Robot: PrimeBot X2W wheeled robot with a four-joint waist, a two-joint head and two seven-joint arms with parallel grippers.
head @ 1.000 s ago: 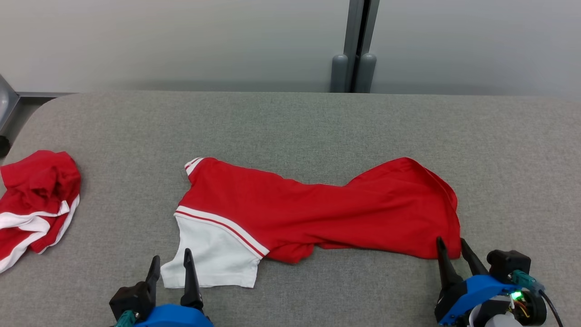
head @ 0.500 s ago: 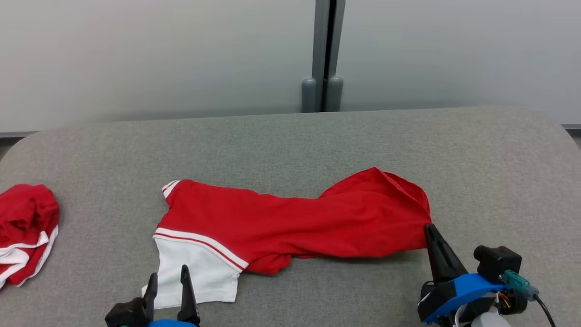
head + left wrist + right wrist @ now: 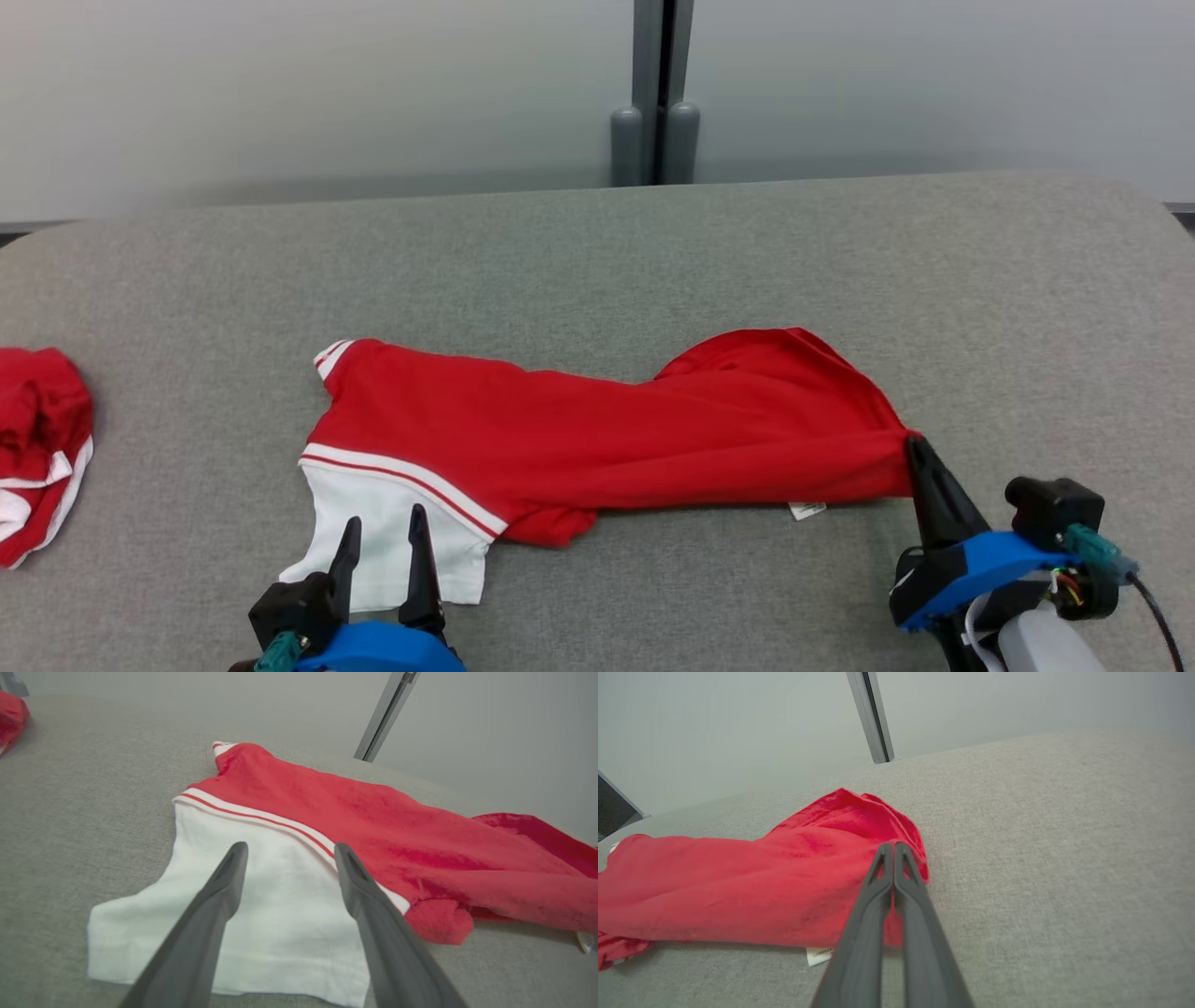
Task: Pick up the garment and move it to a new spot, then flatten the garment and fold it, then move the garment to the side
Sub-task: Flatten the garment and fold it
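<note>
Grey table (image 3: 597, 261) bears garment (image 3: 607, 439), right end pinched in closed right gripper (image 3: 913, 448)

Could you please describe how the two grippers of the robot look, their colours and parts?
The left gripper and the right gripper each have two long, dark grey, tapering jaws on a blue body with a black block beside it. Each carries a teal plug; from the right one's a black cable runs off, beside thin coloured wires.

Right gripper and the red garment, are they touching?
Touching. The right wrist view shows the right gripper shut on the edge of the red garment; in the head view the cloth gathers to a point at its tips.
</note>
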